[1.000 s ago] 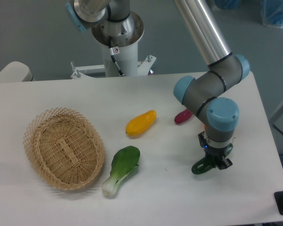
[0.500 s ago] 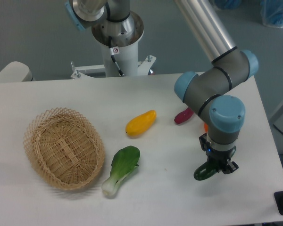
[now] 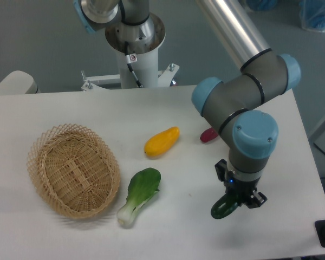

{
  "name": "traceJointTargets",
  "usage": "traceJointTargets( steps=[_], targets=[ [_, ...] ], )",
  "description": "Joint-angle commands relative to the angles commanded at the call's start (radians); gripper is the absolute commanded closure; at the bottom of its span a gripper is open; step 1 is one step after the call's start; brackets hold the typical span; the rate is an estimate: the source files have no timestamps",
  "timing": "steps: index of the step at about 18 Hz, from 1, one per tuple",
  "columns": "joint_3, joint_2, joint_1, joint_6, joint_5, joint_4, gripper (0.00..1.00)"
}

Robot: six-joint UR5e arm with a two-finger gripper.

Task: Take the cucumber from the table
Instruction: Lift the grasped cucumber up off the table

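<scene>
Your claw [image 3: 239,198] grips the small, glossy dark green cucumber [image 3: 223,207].
You see its rounded end poking out, right of the woven wicker basket [image 3: 73,170] on the white desk [image 3: 179,233]; no writing is legible.

So the arm's wrist sits a good bit nearer the camera than a second ago, looking bigger and shifted a little to the left. The tool [image 3: 237,198] goes with it, and the cucumber [image 3: 223,208] clamped in it now shows lower in the picture and further left than before, its free end poking out down-left. More of the dark red thing [image 3: 208,135] behind the arm is covered now, only its left end peeks out.
</scene>
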Motion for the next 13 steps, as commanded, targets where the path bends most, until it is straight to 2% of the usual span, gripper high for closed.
traceJointTargets(
  steps=[4,8,13],
  targets=[
    [0.009,0.000,-0.011,0.006,0.008,-0.003,1.00],
    [0.029,0.000,-0.011,0.023,0.009,-0.047,1.00],
    [0.026,0.002,-0.011,0.032,0.009,-0.048,1.00]
  ],
)
